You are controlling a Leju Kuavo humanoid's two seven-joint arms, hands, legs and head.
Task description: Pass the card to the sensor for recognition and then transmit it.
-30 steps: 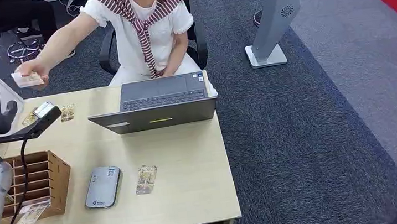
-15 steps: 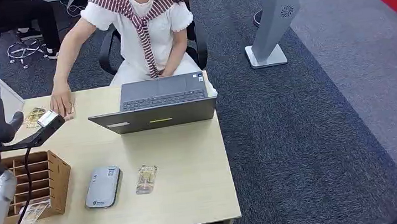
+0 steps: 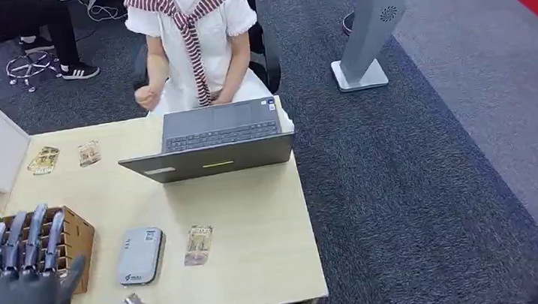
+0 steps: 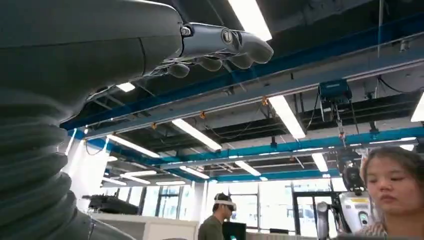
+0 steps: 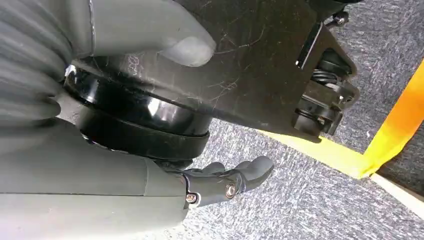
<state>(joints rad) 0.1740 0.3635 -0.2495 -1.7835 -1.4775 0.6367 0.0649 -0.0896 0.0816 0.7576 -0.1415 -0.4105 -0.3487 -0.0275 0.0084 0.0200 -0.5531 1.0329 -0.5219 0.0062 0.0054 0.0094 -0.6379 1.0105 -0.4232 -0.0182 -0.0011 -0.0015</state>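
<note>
Grey and wide open is how you'll find your left hand point(image 3: 25, 298) at the lower left of the head view — fingers point(image 3: 33, 237) fanned out, pointing up, nothing in the palm, sitting in front of the wooden slotted box point(image 3: 79, 236). Your right hand point(image 5: 220, 182) hangs over grey carpet in its wrist view, fingers open with nothing in them. One card point(image 3: 198, 243) lies flat on the pale wooden table point(image 3: 258, 221) at lower centre, just right of the grey sensor point(image 3: 139, 255) but not touching it. Two more cards — a yellowish card point(image 3: 43, 159) and a brownish card point(image 3: 89, 152) — sit side by side at the upper left of the tabletop. The open laptop point(image 3: 212, 139) is at the far edge, and a person point(image 3: 190, 39) in a white top with a striped scarf sits behind it, one hand low near their lap.
</note>
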